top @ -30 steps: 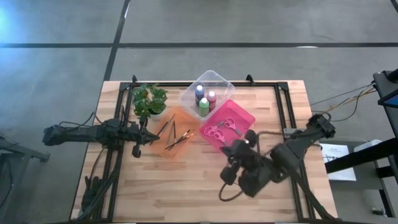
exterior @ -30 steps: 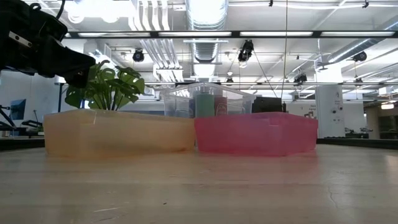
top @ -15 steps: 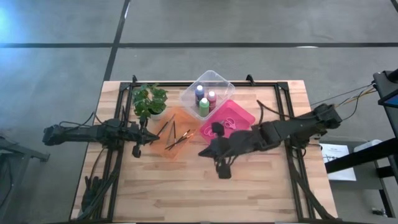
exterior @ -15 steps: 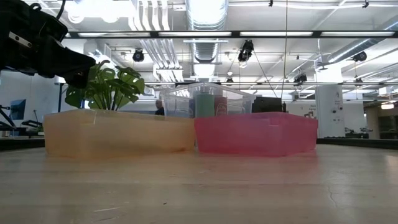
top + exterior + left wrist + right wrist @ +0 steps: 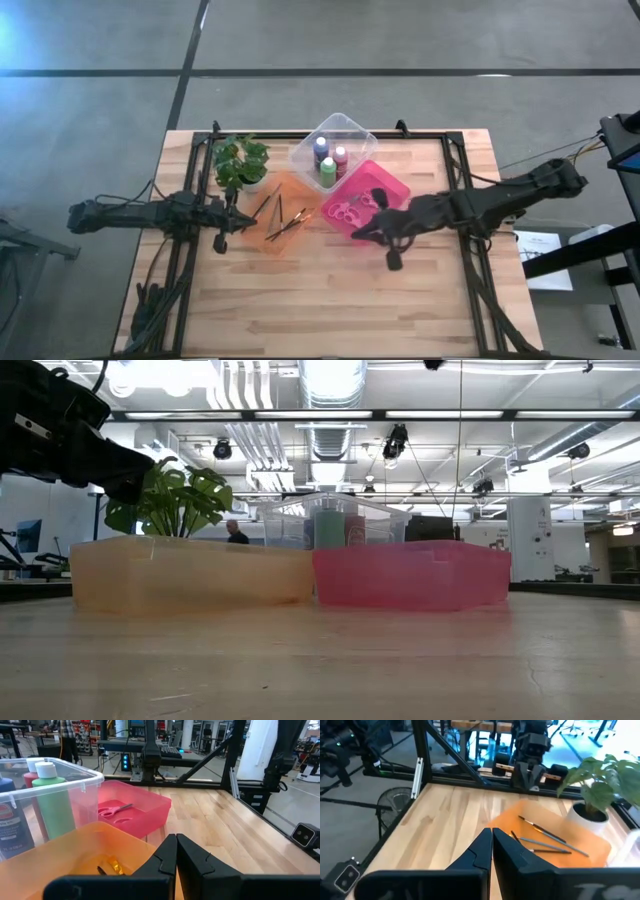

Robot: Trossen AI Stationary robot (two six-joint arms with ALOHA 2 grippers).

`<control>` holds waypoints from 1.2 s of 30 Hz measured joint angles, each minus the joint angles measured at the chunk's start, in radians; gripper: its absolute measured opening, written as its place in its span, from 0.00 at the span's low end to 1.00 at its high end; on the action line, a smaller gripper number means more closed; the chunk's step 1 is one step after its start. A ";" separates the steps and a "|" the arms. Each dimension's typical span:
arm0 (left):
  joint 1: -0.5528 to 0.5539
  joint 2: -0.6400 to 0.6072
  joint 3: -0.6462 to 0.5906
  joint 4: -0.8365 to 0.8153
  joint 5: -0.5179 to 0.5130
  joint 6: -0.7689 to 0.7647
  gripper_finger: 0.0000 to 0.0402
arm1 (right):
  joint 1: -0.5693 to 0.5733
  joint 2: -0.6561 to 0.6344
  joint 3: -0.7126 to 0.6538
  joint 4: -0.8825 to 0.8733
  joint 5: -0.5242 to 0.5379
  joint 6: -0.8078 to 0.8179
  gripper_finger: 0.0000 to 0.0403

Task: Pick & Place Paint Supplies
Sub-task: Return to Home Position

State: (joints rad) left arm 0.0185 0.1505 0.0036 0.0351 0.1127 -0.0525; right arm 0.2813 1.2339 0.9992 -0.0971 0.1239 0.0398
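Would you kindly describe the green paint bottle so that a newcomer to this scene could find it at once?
On the wooden table, find the clear tray by the top edge in the high view, beside the pink tray. Of its three white-capped bottles, the green paint bottle stands nearest the pink tray; the others are a blue-purple bottle and a red bottle.

Right gripper (image 5: 360, 234) pulled back rightward to the pink tray's (image 5: 392, 188) front edge, distant person (image 5: 236, 533) stepped left.
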 joint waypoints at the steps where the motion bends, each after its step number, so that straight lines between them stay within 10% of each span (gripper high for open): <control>1: 0.000 0.000 0.000 0.000 0.000 0.000 0.04 | -0.003 -0.029 -0.039 0.021 0.002 0.005 0.02; 21: 0.000 0.004 0.000 0.000 0.000 0.000 0.04 | -0.044 -0.507 -0.617 0.268 0.114 0.042 0.02; 36: 0.001 0.004 0.000 0.000 0.000 0.000 0.04 | -0.080 -0.829 -0.893 0.264 -0.073 0.186 0.02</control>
State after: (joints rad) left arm 0.0193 0.1547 0.0036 0.0349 0.1127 -0.0524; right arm 0.2016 0.4046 0.1058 0.1669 0.0509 0.2255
